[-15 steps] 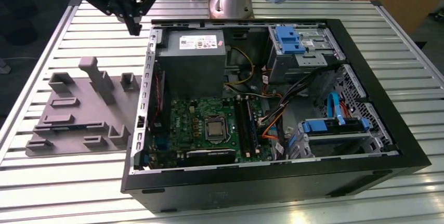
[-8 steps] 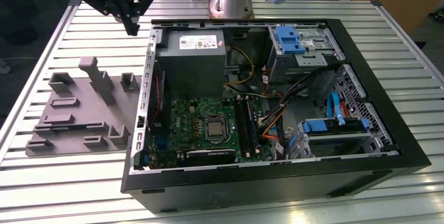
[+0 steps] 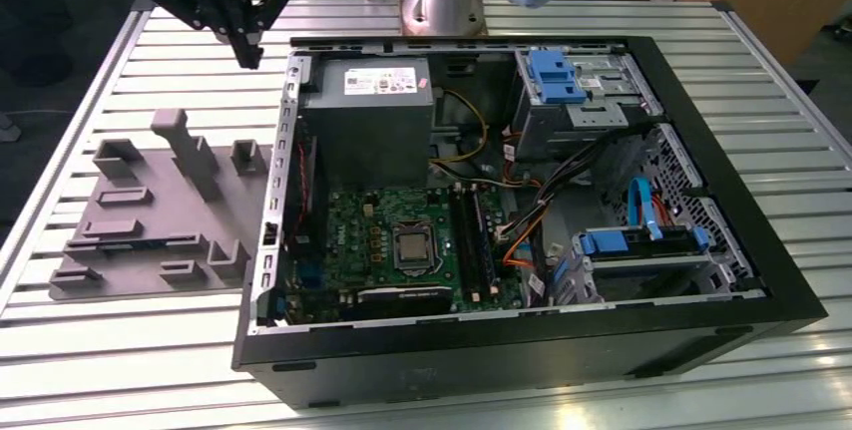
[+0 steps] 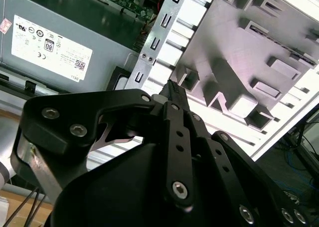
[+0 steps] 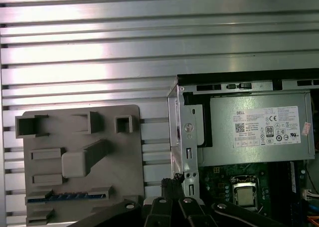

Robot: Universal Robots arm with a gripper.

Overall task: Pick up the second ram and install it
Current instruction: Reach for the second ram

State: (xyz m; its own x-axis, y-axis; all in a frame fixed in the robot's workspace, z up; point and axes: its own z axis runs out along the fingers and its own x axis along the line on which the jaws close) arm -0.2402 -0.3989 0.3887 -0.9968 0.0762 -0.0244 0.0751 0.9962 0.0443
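The second ram (image 3: 138,243) is a thin blue strip lying on edge in a holder near the front of the grey fixture (image 3: 140,186), at the exterior view's left. In the first wrist view the ram (image 5: 65,197) sits between two low blocks of the fixture (image 5: 129,157). My gripper (image 3: 249,56) hangs high above the table beyond the fixture's far corner, next to the open computer case (image 3: 533,350). Its black fingers meet at a point with nothing between them, as both wrist views show (image 4: 172,87) (image 5: 169,184). The black memory slots (image 3: 469,240) lie beside the processor (image 3: 413,247).
The case holds a grey power supply (image 3: 370,101), blue drive bays (image 3: 560,76), orange and blue cables (image 3: 533,240) and the green motherboard (image 3: 359,240). The fixture has tall posts (image 3: 187,146). The arm's base (image 3: 446,1) stands behind the case on the slatted metal table (image 3: 134,350).
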